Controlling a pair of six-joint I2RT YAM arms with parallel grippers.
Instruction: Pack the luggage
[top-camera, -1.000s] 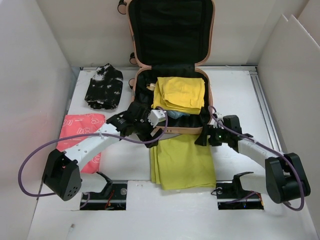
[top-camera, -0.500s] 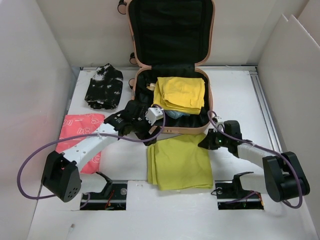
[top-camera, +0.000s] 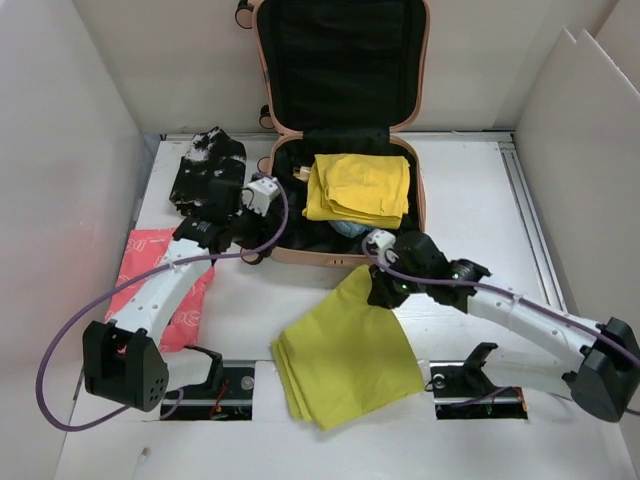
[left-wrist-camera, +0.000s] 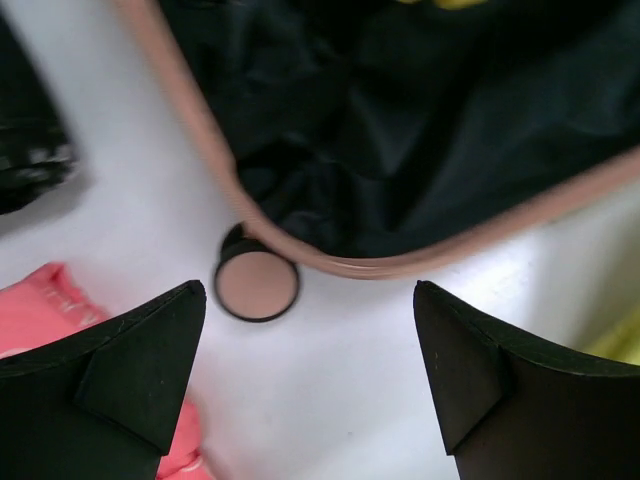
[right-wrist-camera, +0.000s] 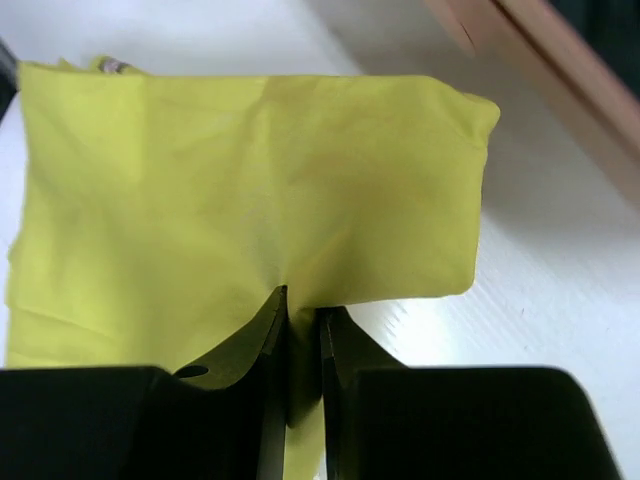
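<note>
The luggage (top-camera: 310, 257), a peach-pink case with black lining, lies open at the back with its lid propped upright. A folded yellow cloth (top-camera: 358, 188) rests inside it. A second yellow cloth (top-camera: 345, 355) lies on the table in front, one corner lifted. My right gripper (top-camera: 385, 290) is shut on that corner, and the right wrist view shows the yellow cloth (right-wrist-camera: 250, 180) pinched in the right gripper (right-wrist-camera: 302, 315). My left gripper (top-camera: 238, 243) stands open and empty by the luggage's front left corner. The left wrist view shows the left gripper (left-wrist-camera: 310, 340) just short of the luggage rim (left-wrist-camera: 300, 255) and a wheel (left-wrist-camera: 256, 285).
A black-and-white patterned garment (top-camera: 208, 172) lies at the back left of the table. A pink packet (top-camera: 160, 275) lies under my left arm, its edge showing as the pink packet (left-wrist-camera: 40, 310). White walls close in both sides and the back.
My right gripper has shut on the front yellow cloth's corner and pulled it left, turning the cloth. My left arm has swung left and back, from the luggage's front to its left corner.
</note>
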